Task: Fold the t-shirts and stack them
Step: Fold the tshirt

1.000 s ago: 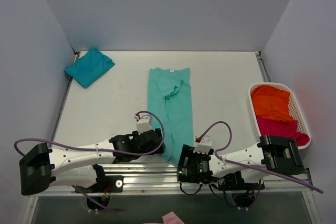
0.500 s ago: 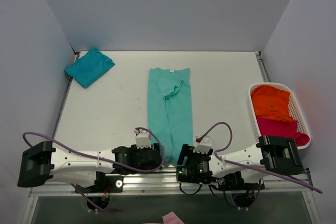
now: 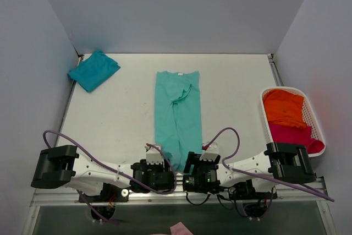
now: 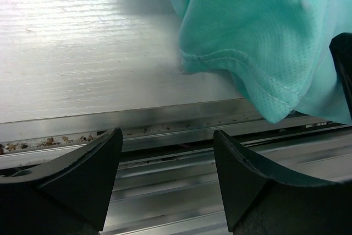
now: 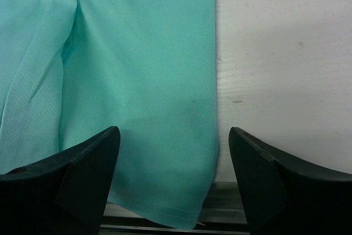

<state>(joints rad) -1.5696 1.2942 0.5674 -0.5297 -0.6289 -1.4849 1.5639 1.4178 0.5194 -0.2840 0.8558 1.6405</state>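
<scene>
Backed off on the left over the last second: pulled the left fingers [image 4: 82,180] away from the cloth and down by the near rail [image 4: 165,136], spread open, holding nothing, facing the hem of the mint-green t-shirt [image 3: 177,116] where it droops over the tabletop [image 3: 110,114] edge

Barely shifted on the right: keeping the right fingers [image 5: 82,174] spread open and empty over the same hem, with its right-hand corner between them

No change to the shirt itself (same long strip down the middle of the tabletop, sides folded in, neck label at the far end)

Reads as lengthwise fold done, now lining up both sides on the near hem for the crosswise fold toward the collar. Not gripped yet

Elsewhere: teal t-shirt [image 3: 93,70] folded in the far-left corner, probably the stack spot; orange t-shirt [image 3: 283,108] and magenta t-shirt [image 3: 291,133] waiting in the basket [image 3: 318,127] at right
</scene>
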